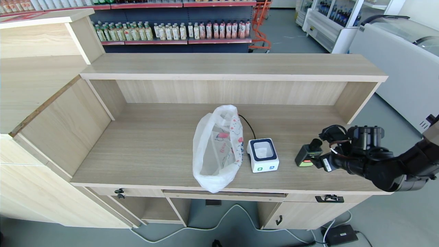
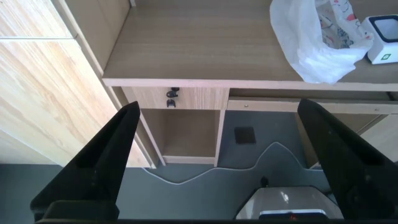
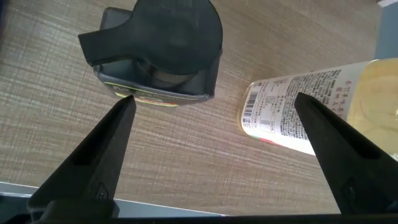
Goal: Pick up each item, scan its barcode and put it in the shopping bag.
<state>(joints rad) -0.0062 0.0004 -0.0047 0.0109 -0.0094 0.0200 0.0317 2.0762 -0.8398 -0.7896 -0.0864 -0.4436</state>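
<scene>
**Both grippers open, two items waiting on the counter**

The right gripper [image 3: 214,99] hangs over the right part of the wooden counter [image 1: 154,144] with its fingers spread wide and nothing held between them. Below it are two items. A dark container [image 1: 304,157] with a black cap is beside one finger. A bottle [image 3: 292,115] stands upright by the other finger, with its white barcode label on its side.

To the left of the container is the white scanner [image 1: 262,155], with a black cable [image 1: 247,125] running back from it. The plastic bag [image 1: 216,147] is just beside the scanner, near the counter's front edge.

The left gripper [image 2: 219,104] is raised in front of the counter, also open and holding nothing.
</scene>
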